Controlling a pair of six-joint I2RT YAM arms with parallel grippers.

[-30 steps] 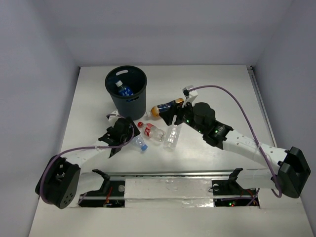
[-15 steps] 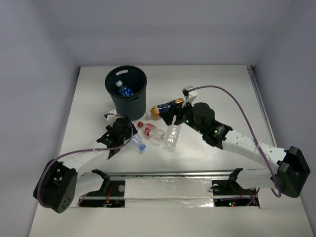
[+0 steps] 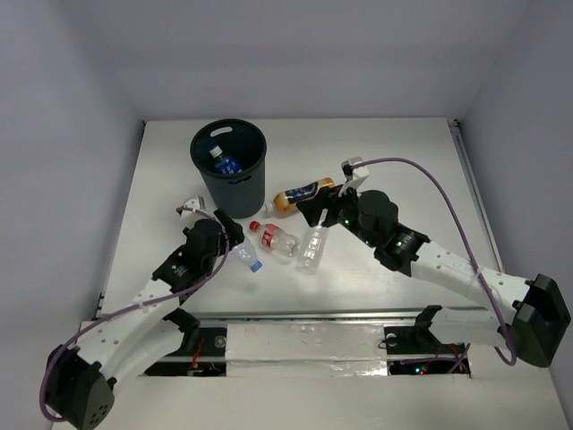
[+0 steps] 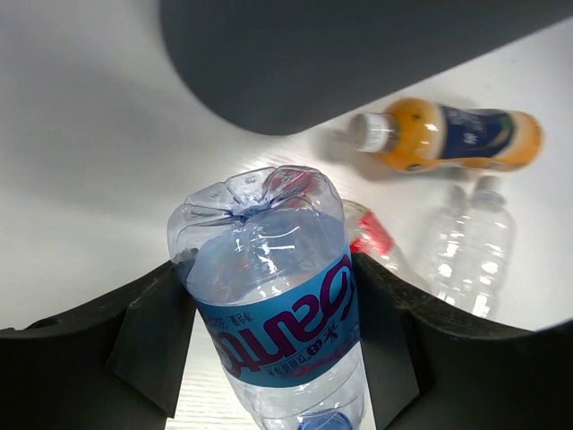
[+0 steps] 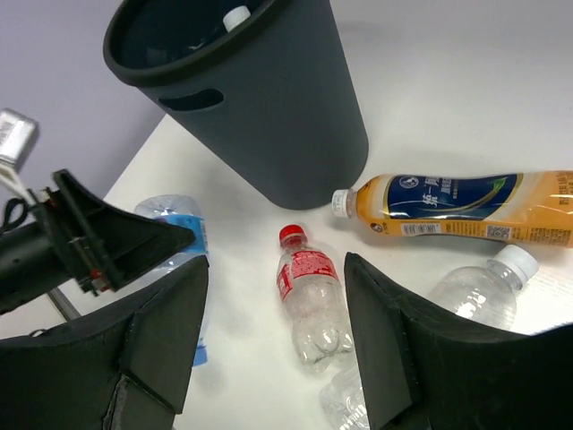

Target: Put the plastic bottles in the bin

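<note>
My left gripper is shut on a clear blue-labelled bottle, held off the table in front of the black bin; the bottle also shows in the top view and right wrist view. A second blue-labelled bottle lies inside the bin. My right gripper is open and empty above the red-capped bottle, which lies on the table. The orange bottle lies right of the bin. The plain clear bottle lies beside the red-capped one.
The bin wall fills the top of the left wrist view. The white table is walled at the back and sides. A metal rail runs along the near edge between the arm bases.
My left gripper has lifted the blue-labelled bottle and drawn left and back. My right gripper has shifted slightly right, staying open.
</note>
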